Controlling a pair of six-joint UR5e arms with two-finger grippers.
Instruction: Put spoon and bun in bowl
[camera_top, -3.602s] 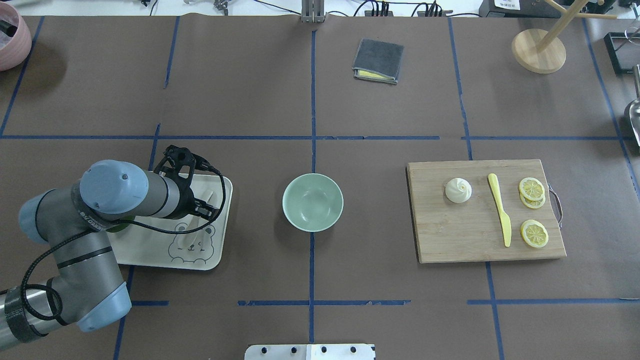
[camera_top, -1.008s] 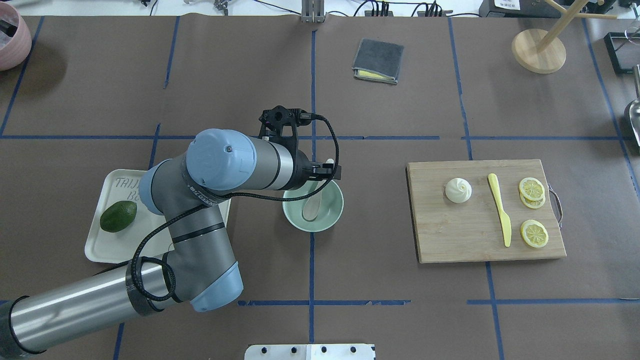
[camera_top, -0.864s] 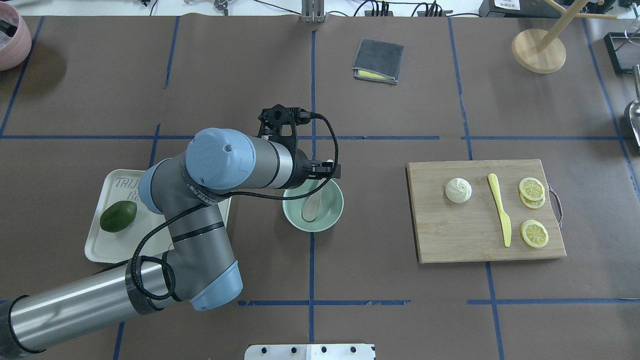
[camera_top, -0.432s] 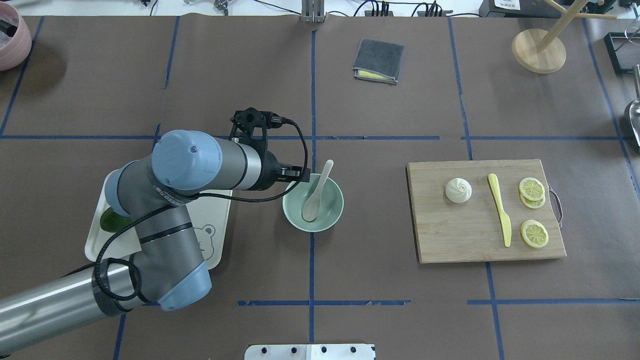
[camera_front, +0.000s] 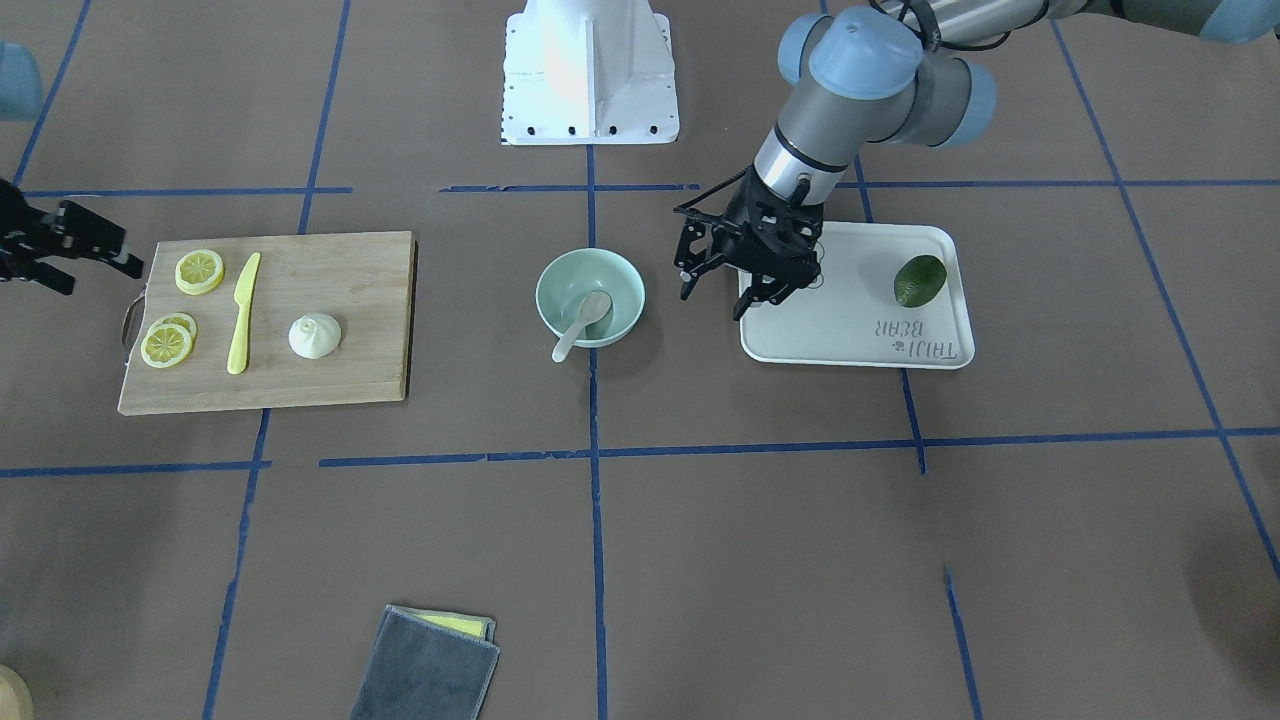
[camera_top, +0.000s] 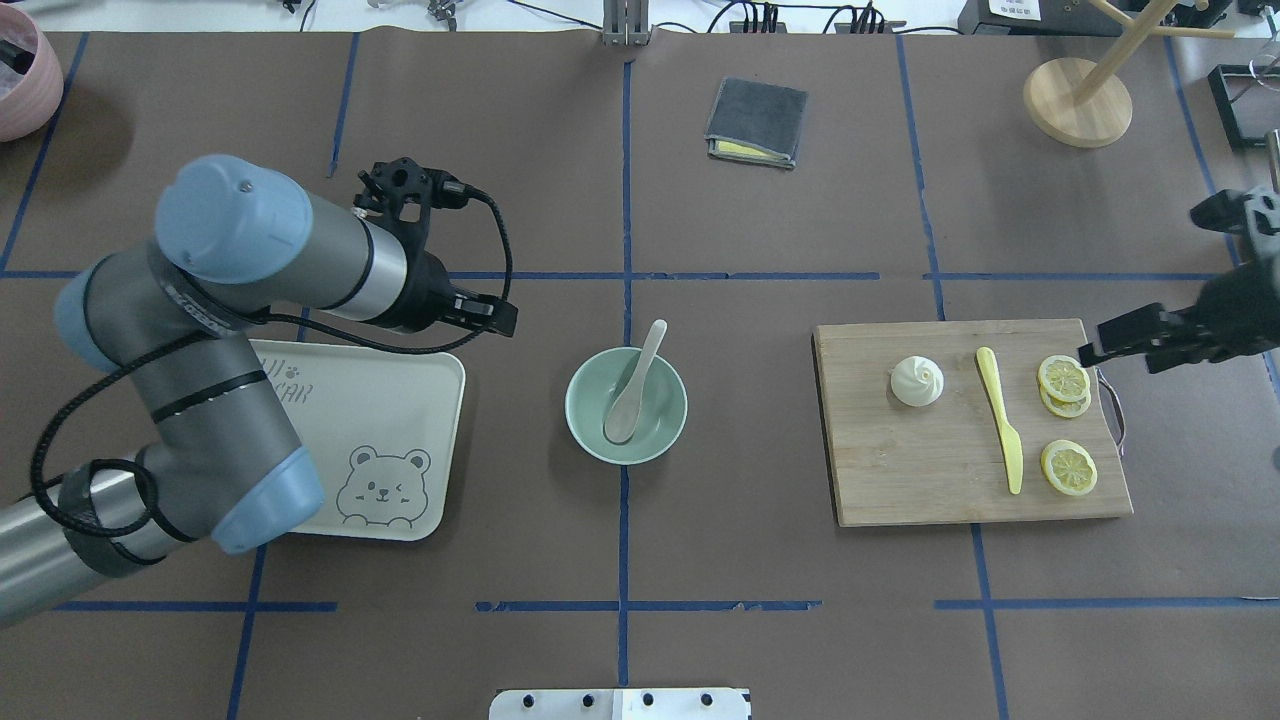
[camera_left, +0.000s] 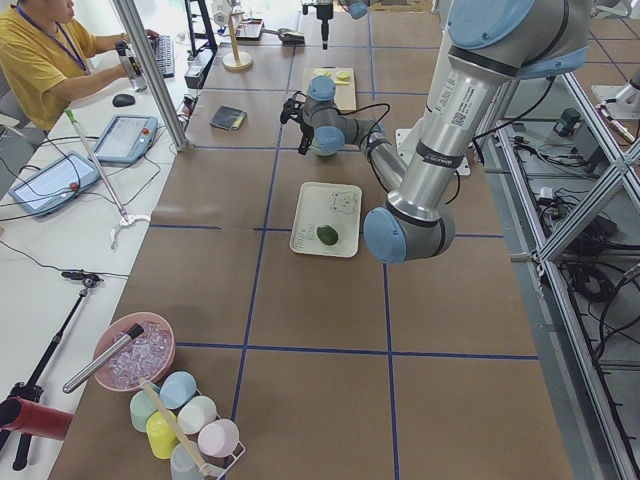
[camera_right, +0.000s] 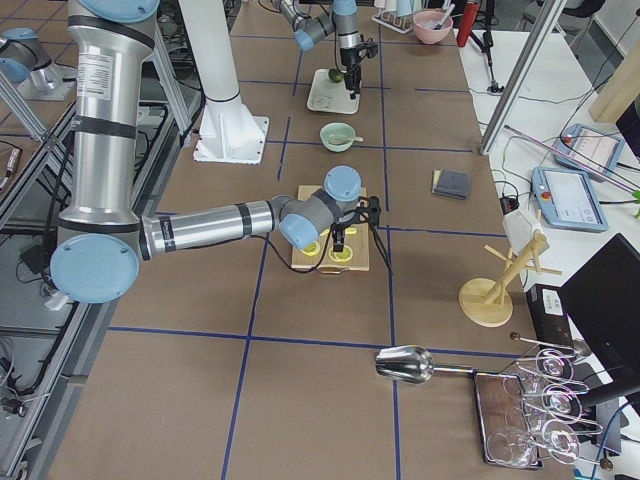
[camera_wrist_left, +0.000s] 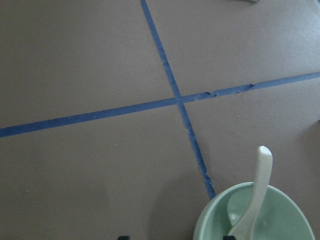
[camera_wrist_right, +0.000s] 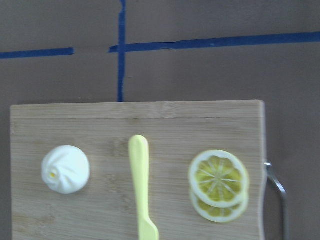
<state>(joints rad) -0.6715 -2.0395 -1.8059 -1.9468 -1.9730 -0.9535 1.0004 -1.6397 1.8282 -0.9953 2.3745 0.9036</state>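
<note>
- Mint-green bowl (camera_top: 582, 425) held the spoon (camera_top: 630, 390), handle over its rim; the bun (camera_top: 917, 381) sat on the wooden board (camera_top: 900, 470).
- Both the left gripper (camera_front: 712, 298) and right gripper (camera_front: 95, 275) hung spread, empty.
- Lettering on the tray (camera_front: 850, 320) began "TAI"; rest unclear.

a bamboo cutting board (camera_top: 930, 470) lies on the brown paper table cover (camera_top: 500, 150), with a metal handle (camera_top: 1115, 410) at its outer end. on the board a yellow plastic knife (camera_top: 1000, 418) lies flat, with two overlapping lemon slices (camera_top: 1063, 380) and a single lemon slice (camera_top: 1068, 467) between it and the handle. well apart sits an off-white tray (camera_top: 400, 400) with a bear drawing (camera_top: 383, 487), and a dark green avocado (camera_front: 919, 280) lies in it. blue tape lines (camera_top: 625, 200) cross the paper. a folded grey cloth (camera_top: 757, 121) lies near the far edge, and a wooden stand (camera_top: 1077, 102) is at the far corner.
</note>
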